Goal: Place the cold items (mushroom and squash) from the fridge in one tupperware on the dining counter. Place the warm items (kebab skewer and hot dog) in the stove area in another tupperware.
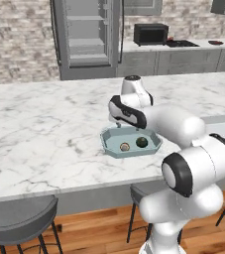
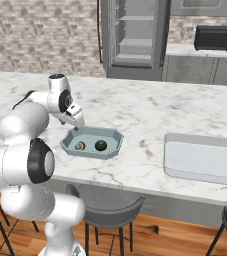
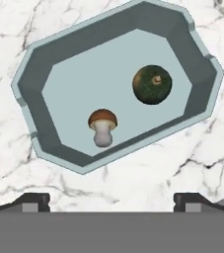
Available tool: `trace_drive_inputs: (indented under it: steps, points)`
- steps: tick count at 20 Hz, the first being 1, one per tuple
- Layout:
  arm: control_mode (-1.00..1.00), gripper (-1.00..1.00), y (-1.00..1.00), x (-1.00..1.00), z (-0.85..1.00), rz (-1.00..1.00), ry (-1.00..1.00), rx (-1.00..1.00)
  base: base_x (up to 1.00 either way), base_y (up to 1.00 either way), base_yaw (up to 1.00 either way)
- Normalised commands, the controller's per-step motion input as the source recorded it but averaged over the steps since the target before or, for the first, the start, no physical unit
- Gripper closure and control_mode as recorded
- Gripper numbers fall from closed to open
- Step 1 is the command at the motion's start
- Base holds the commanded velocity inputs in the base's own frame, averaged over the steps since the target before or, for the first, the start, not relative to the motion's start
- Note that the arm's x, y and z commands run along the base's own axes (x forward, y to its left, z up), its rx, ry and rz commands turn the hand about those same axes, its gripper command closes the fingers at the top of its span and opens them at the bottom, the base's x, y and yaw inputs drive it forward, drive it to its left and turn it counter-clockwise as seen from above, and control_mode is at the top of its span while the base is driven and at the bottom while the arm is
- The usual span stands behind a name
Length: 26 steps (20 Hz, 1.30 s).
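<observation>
Two items sit in one tupperware on the white marble tabletop, a long island with grey veining. Behind it: brick-pattern wall, steel fridge with door open and bare shelves visible, grey cabinets, black microwave on the far counter. Light grey rounded tray stands on the tabletop to the robot's right, well apart from the tupperware. Dark grey stools stand along the near edge over wood plank floor. Tupperware is a pale blue-grey, elongated octagonal tray with sloped darker walls and a flat floor; its long axis runs roughly along the tabletop's length in the base views, and diagonal in the hand view. Inside: squash, round, dark green, mottled, stem end facing up, no clear long axis; mushroom beside it, not touching, lying on its side, brown cap and white stem, with its long axis across the tray's width. Claw hangs above the tray's near rim, released, jaws wide, holding nothing, pointing down at the tray.
</observation>
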Motion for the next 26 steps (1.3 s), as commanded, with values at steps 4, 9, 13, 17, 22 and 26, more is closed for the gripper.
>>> trace_drive_inputs:
  steps: [4, 9, 13, 17, 22, 26]
  points:
    - [-1.0, -1.0, -0.41, -0.86, 0.36, 0.0, 0.02, 0.0, 0.0, 0.0, 0.0]
    - [-1.0, -1.0, -0.56, -1.0, 0.3, 0.0, 0.0, 0.03, 0.0, 0.0, 0.0]
    - [-1.0, -1.0, -0.54, -1.0, 0.08, 0.0, -0.06, 0.05, 0.0, 0.0, 0.0]
    - [-1.0, -1.0, -0.14, -0.98, 0.17, 0.0, -0.21, 0.0, 0.0, 0.0, 0.0]
    - [-1.0, -1.0, 0.0, -0.87, 0.22, 0.0, -0.25, -0.04, 0.0, 0.0, 0.0]
    - [-1.0, -1.0, 0.0, -0.66, 0.19, 0.0, -0.26, -0.03, 0.0, 0.0, 0.0]
